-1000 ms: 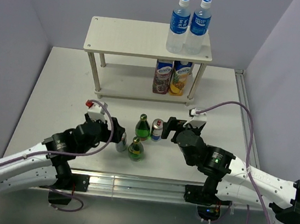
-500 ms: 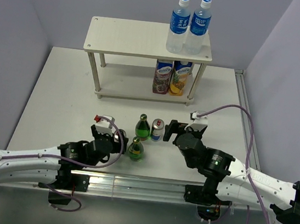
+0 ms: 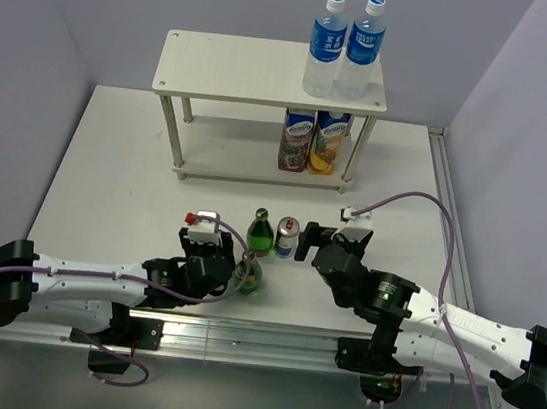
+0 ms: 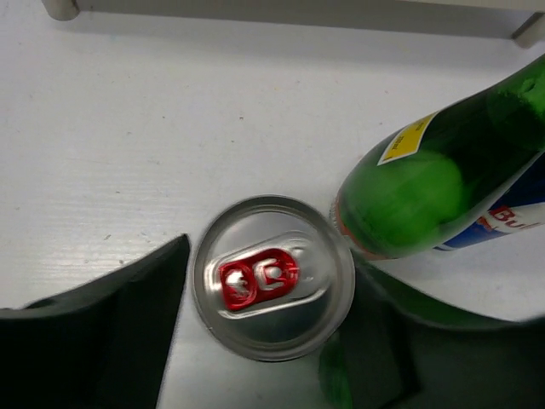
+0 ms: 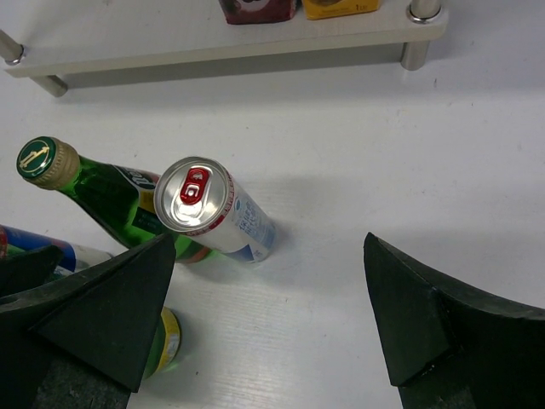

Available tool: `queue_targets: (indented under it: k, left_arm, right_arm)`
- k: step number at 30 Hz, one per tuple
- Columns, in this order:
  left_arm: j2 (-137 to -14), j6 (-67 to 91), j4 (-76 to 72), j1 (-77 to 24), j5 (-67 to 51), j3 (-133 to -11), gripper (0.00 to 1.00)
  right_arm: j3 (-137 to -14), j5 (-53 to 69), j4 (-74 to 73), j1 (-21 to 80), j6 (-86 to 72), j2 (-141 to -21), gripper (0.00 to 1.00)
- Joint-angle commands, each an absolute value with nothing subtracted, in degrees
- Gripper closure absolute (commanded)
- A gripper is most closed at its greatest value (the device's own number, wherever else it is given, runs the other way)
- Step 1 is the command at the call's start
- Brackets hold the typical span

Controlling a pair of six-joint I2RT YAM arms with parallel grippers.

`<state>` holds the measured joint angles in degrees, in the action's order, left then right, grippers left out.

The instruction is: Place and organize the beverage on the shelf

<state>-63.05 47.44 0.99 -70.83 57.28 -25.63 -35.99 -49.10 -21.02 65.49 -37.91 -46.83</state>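
The shelf (image 3: 241, 69) stands at the back of the table. A silver can with a red tab (image 4: 272, 277) stands between my left gripper's fingers (image 4: 128, 315), and both pads are closing on its sides. In the top view the left gripper (image 3: 223, 258) covers this can, right beside a green bottle (image 3: 248, 275). A second green bottle (image 3: 261, 231) and another red-tab can (image 3: 287, 237) stand a little farther back. My right gripper (image 3: 307, 237) is open just right of that can (image 5: 204, 204), which lies ahead of its spread fingers (image 5: 102, 315).
Two blue-label water bottles (image 3: 343, 47) stand on the shelf's upper board at the right. Two juice cartons (image 3: 312, 141) sit on the lower board (image 5: 213, 47) below them. The left halves of both boards are bare. Grey walls close in the table on three sides.
My left arm has stretched rightward along the front, and its jaws have closed in on the silver can. The right gripper has moved slightly down and stays open.
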Motion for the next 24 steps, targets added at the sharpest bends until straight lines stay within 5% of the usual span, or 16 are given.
queue_targets:
  k: [1, 3, 4, 7, 15, 24]
  left_arm:
    - [-64.42, 47.28, -1.58, -70.93, 60.29, -26.81, 0.36]
    - [-64.16, 47.29, -1.67, -70.93, 60.12, -26.72, 0.45]
    - [-63.90, 46.85, -1.50, -70.93, 59.94, -26.98, 0.64]
    - [-62.58, 46.84, 3.23, -70.93, 60.90, -29.34, 1.00]
    - [-57.13, 40.80, 22.49, -70.23, 64.87, -49.02, 1.00]
    - [-57.21, 17.06, 15.73, -53.81, 49.15, -68.54, 1.00]
  right_arm:
    - [-35.33, -51.85, -19.60, 65.83, -39.11, -46.05, 0.02]
    - [-35.33, -51.77, -19.95, 65.83, -39.20, -46.05, 0.02]
    - [-35.25, -51.94, -20.04, 65.83, -39.20, -45.97, 0.02]
    - [-35.07, -52.03, -20.04, 65.92, -39.29, -45.70, 0.02]
    - [-34.89, -52.30, -19.34, 65.92, -38.67, -44.47, 0.02]
    - [-35.59, -52.47, -18.19, 65.83, -37.62, -44.74, 0.02]
